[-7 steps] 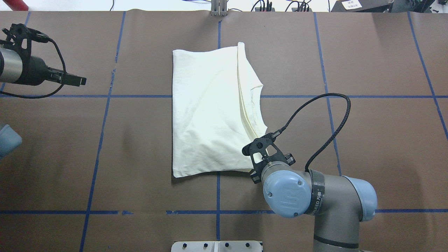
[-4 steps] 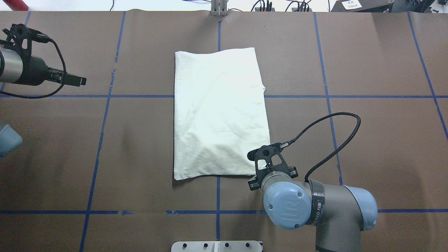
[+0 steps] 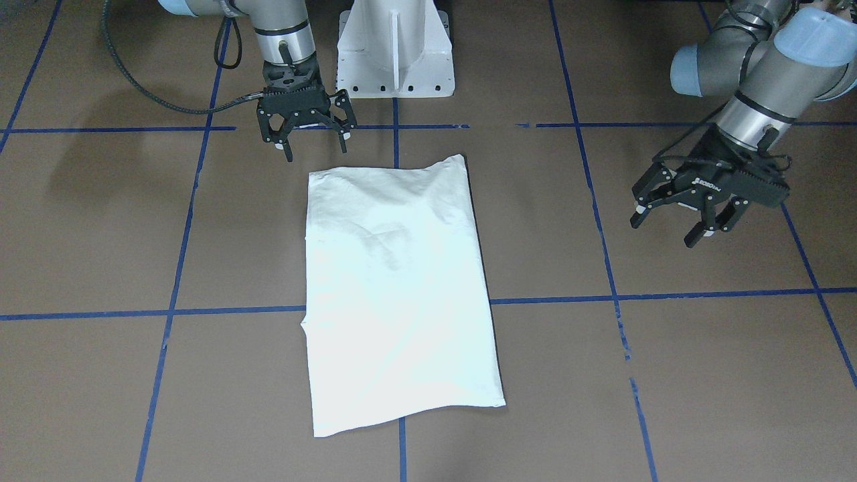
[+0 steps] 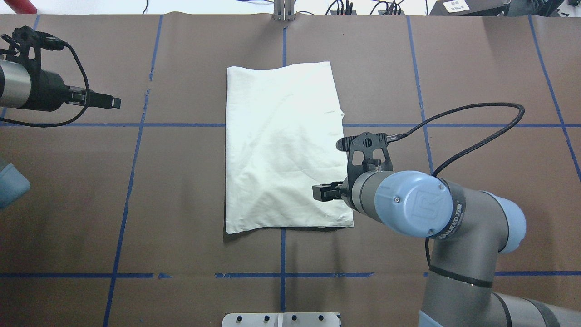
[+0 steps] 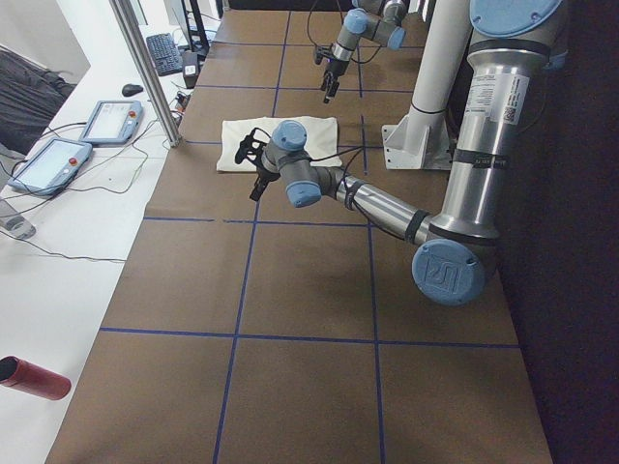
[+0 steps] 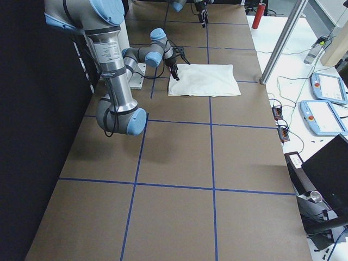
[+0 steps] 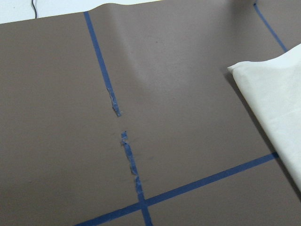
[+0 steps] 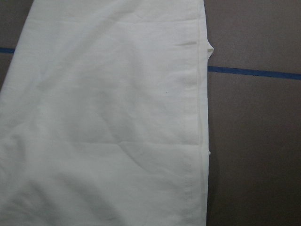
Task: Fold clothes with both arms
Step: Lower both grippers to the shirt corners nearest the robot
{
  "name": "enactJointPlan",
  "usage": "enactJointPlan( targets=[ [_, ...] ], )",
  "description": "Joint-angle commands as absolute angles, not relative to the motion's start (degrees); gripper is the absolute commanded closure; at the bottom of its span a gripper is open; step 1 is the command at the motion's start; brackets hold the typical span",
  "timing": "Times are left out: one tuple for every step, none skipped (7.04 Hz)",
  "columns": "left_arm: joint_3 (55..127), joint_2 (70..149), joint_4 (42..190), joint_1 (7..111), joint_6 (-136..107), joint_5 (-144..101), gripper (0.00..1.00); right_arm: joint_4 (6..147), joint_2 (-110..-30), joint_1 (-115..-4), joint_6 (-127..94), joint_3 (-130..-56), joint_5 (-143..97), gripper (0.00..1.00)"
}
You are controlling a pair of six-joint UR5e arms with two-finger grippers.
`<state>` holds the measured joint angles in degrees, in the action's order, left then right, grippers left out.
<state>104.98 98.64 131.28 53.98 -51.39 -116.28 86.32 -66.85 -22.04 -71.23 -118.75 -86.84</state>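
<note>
While a cream T-shirt [image 4: 281,145], folded into a plain rectangle, lies flat at the middle of the brown worktop [image 4: 181,181], the right fingers [image 3: 286,146] hang spread apart and empty by its near right corner. Well off to the left, the left fingers [image 3: 697,232] are also apart, holding nothing.

Folded cream shirt [image 4: 281,145] lies flat, plain side up, a tall rectangle on the brown table [image 4: 481,68] with blue tape grid [image 4: 181,125]. From lower right comes the right arm [image 4: 454,218]; the right gripper [image 4: 321,192] sits over shirt's lower right part. The left gripper [image 4: 109,101] is far left, pointing right, well apart from shirt.
</note>
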Motion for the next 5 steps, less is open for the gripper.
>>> enactJointPlan(
  targets=[
    [111.5,98.2,131.2,45.5,-70.0,-111.7,0.00,79.1,-67.3,-24.5,-87.9,-119.0,-89.1,0.00],
    [112.7,98.1,131.2,40.0,-78.4,-107.2,0.00,77.9,-67.8,-24.4,-94.6,-118.9,-88.9,0.00],
    [112.9,98.2,131.2,32.9,-88.1,-99.7,0.10,77.9,-67.9,-24.4,-97.5,-118.8,-88.6,0.00],
    [112.6,98.7,131.2,26.3,-97.5,-93.3,0.24,77.8,-68.0,-24.5,-99.8,-118.7,-88.5,0.00],
    [112.2,99.0,131.2,21.6,-102.2,-88.6,0.24,77.8,-67.9,-24.5,-99.9,-118.7,-88.5,0.00]
  ],
)
